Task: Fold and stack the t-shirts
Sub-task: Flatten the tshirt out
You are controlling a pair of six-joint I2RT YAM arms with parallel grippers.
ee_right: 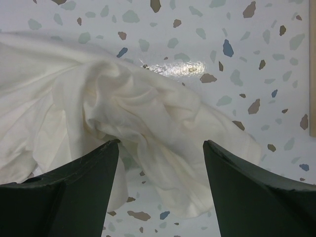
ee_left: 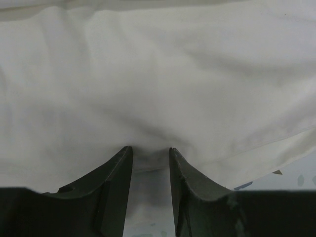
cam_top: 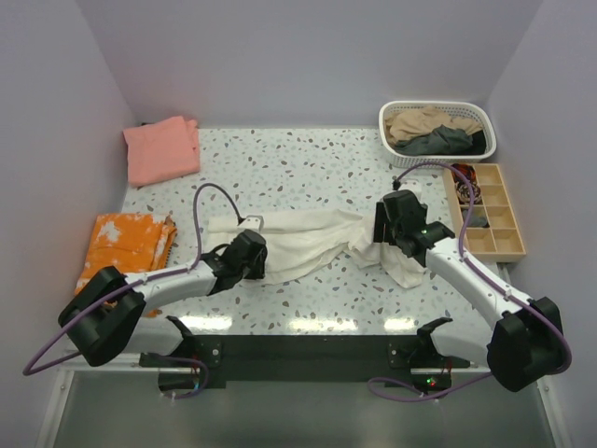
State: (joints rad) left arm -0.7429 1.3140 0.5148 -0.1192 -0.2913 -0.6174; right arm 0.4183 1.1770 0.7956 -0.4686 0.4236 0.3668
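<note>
A cream t-shirt point(cam_top: 298, 238) lies crumpled across the middle of the table, with no print showing. My left gripper point(cam_top: 259, 254) is at its near left edge. In the left wrist view point(ee_left: 150, 148) the jaws stand a narrow gap apart, with the shirt's hem point(ee_left: 148, 165) lying flat between them. My right gripper point(cam_top: 384, 231) is open over the bunched right end of the cream shirt point(ee_right: 148, 118), jaws wide and holding nothing point(ee_right: 160, 143). A folded salmon-pink t-shirt point(cam_top: 161, 149) lies at the back left. Tan point(cam_top: 422, 121) and dark grey point(cam_top: 438, 142) shirts lie in the basket.
A white basket point(cam_top: 480, 117) stands at the back right. A wooden compartment tray point(cam_top: 494, 219) sits along the right edge, close to my right arm. An orange tie-dye cloth point(cam_top: 126, 245) lies folded at the left edge beside my left arm.
</note>
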